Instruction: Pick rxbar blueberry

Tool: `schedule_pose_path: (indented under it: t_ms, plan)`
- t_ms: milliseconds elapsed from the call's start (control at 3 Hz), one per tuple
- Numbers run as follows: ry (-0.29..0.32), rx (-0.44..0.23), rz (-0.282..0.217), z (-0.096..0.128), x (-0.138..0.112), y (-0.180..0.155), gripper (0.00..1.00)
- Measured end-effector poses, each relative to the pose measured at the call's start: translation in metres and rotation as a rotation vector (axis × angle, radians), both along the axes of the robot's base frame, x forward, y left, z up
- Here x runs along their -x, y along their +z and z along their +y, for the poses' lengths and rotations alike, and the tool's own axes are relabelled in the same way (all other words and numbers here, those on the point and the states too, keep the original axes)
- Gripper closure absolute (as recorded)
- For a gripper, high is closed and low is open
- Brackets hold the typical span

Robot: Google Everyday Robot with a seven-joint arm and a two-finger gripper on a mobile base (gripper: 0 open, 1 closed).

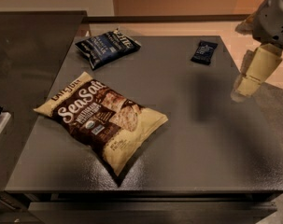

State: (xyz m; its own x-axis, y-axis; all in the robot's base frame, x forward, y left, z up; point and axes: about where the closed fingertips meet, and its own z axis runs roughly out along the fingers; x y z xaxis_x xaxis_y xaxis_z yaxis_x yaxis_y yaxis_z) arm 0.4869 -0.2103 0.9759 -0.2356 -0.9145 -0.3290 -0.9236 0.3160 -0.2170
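The rxbar blueberry point(204, 52) is a small flat dark navy bar lying at the far right of the dark table point(192, 125). My gripper point(247, 82) hangs at the right edge of the view, off the table's right side, in front of and to the right of the bar and well apart from it. It holds nothing that I can see.
A dark blue crinkled chip bag point(107, 46) lies at the far left of the table. A big cream-and-brown "Sea Salt" bag point(100, 117) lies at the front left. A dark counter point(29, 55) adjoins the table on the left.
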Motion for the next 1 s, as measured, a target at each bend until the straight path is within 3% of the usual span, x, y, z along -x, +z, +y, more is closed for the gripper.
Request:
schedule_pose_path:
  t_ms: [667,1000]
  plan:
    - [-0.098,-0.141,-0.053,0.002,-0.059,0.003,0.00]
    - [-0.152,-0.190,-0.087,-0.003,-0.084,-0.018,0.00]
